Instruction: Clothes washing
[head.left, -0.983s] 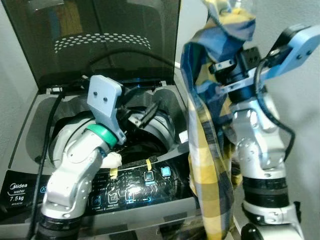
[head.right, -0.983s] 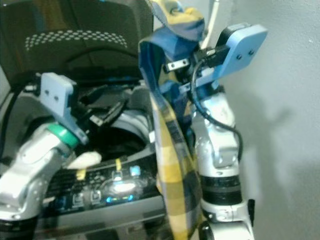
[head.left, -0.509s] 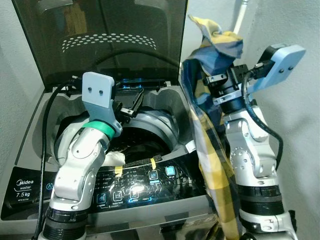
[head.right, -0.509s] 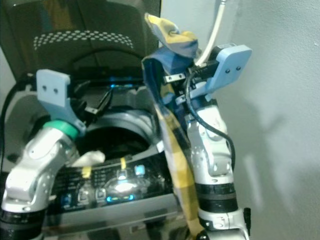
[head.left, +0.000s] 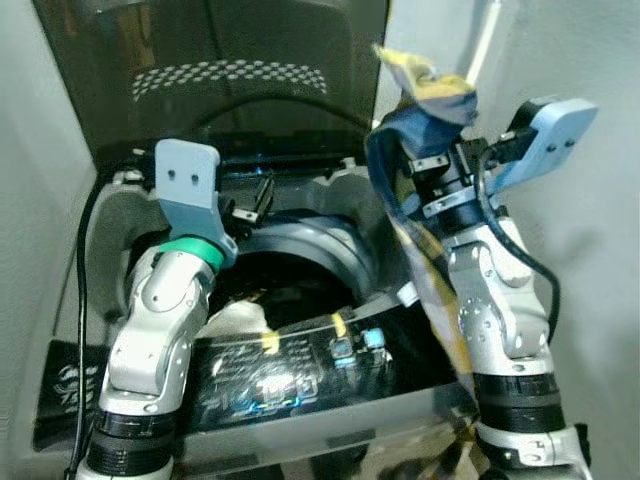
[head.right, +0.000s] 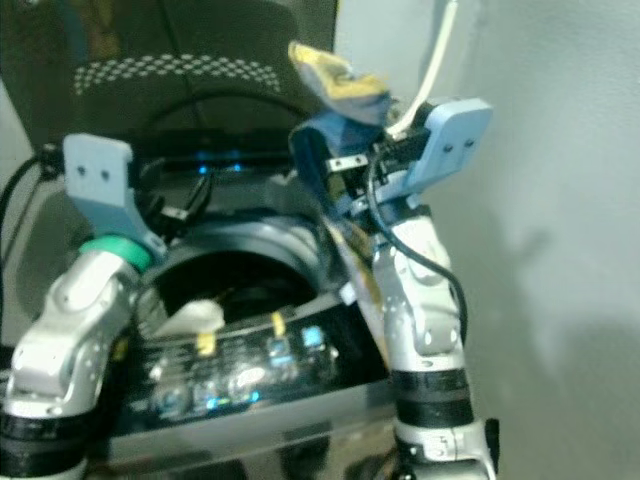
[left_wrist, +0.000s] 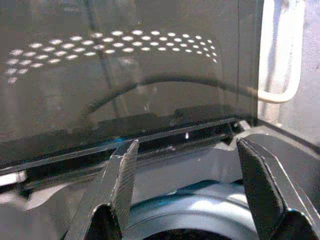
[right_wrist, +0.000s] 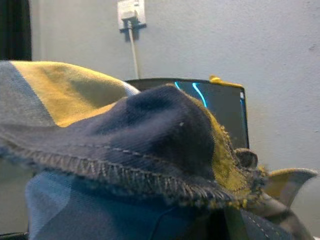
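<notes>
R gripper (head.left: 432, 168) raised beside the washer's right edge, clamped on a blue/yellow checked cloth (head.left: 415, 215); fabric bunches above the fingers & hangs down past the R arm, alongside the machine's front right corner. L gripper (left_wrist: 192, 190) wide apart, holding nothing, hovering over the back of the drum opening (head.left: 290, 275), pointing at the raised dark lid (head.left: 215, 70). Washer (head.left: 120, 215) open, ctrl panel (head.left: 300, 370) lit at front. White item (head.left: 235, 318) on the drum rim near the panel.
</notes>
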